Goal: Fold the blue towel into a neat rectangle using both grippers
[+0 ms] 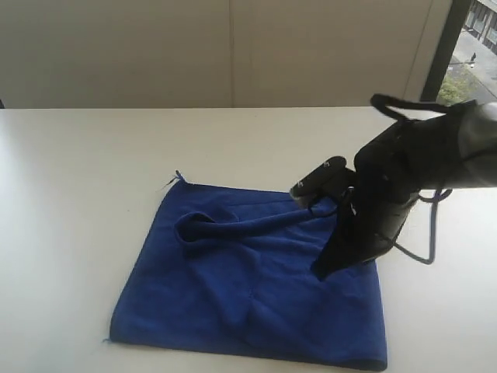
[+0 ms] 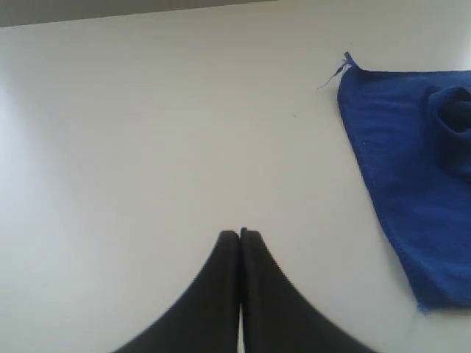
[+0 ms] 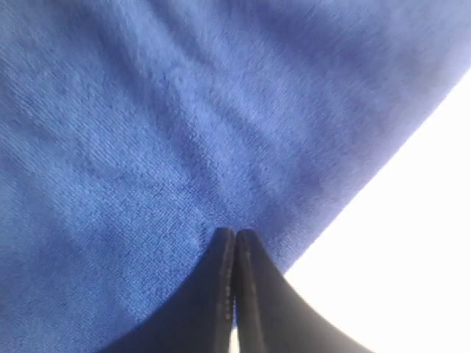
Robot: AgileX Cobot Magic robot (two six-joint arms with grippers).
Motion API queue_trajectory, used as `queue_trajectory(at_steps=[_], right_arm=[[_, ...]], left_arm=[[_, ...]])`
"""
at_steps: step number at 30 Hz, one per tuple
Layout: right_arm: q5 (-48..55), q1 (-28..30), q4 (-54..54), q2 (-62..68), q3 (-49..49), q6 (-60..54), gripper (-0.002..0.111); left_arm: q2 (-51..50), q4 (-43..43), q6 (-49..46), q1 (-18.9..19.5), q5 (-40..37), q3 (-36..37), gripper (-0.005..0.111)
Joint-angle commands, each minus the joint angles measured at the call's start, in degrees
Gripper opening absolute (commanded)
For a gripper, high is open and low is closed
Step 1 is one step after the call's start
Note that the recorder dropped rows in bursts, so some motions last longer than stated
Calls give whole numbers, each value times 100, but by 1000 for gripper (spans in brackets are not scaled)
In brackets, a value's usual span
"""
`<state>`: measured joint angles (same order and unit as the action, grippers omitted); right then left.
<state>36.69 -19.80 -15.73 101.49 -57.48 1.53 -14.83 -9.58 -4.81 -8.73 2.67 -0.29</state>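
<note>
Over the right-hand part of the towel [image 1: 233, 295] my right fingers [image 1: 320, 270] are pointing steeply down, pressed together and gripping nothing. From the wrist I am seeing only blue pile right under the tips and the cloth's edge just beside them, and I cannot tell whether they are touching. My left fingers [image 2: 240, 234] are closed on nothing too, hanging over bare table [image 1: 78, 194]. They are well apart from the towel's near edge, and the exterior view is not catching them at all. The towel is lying mostly spread on the table, looking a little wider across than deep, though the slant is making its long axis hard to judge. A raised ridge [image 1: 233, 225] is running across its far half towards my right arm, and a small tag [image 1: 177, 179] is sticking out at the far left corner. So the right arm is the nearer one, already above the cloth, while the left is needing to travel across to the towel's left edge before both can pinch. The table is looking white, smooth and free of clutter around the cloth, with a pale wall [image 1: 155, 47] behind and a window [image 1: 475, 47] showing at the far right.
</note>
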Motion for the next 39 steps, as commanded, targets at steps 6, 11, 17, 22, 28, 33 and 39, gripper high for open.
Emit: queue_trajectory(at_steps=[6, 11, 17, 22, 28, 33, 39], right_arm=[[107, 48, -100, -830, -309, -235, 0], [180, 57, 225, -751, -480, -644, 0], [505, 412, 1506, -676, -609, -1708, 0], [674, 735, 2330, -676, -609, -2263, 0], [697, 735, 2367, -676, -609, -2263, 0], [349, 735, 2368, -676, -609, -2291, 0], [361, 735, 2390, -676, -609, -2278, 0]], left_arm=[[35, 201, 3202, 6, 2376, 29, 0], [-361, 3200, 5381, 6, 1439, -788, 0], [-2074, 8521, 9454, 6, 2052, -2479, 0], [-3891, 10953, 10799, 6, 2134, -3606, 0], [-5264, 10953, 8680, 6, -354, -3946, 0], [-6279, 7996, 4643, 6, -2964, -3849, 0], [-6961, 696, -1727, -1254, -3645, -5004, 0]])
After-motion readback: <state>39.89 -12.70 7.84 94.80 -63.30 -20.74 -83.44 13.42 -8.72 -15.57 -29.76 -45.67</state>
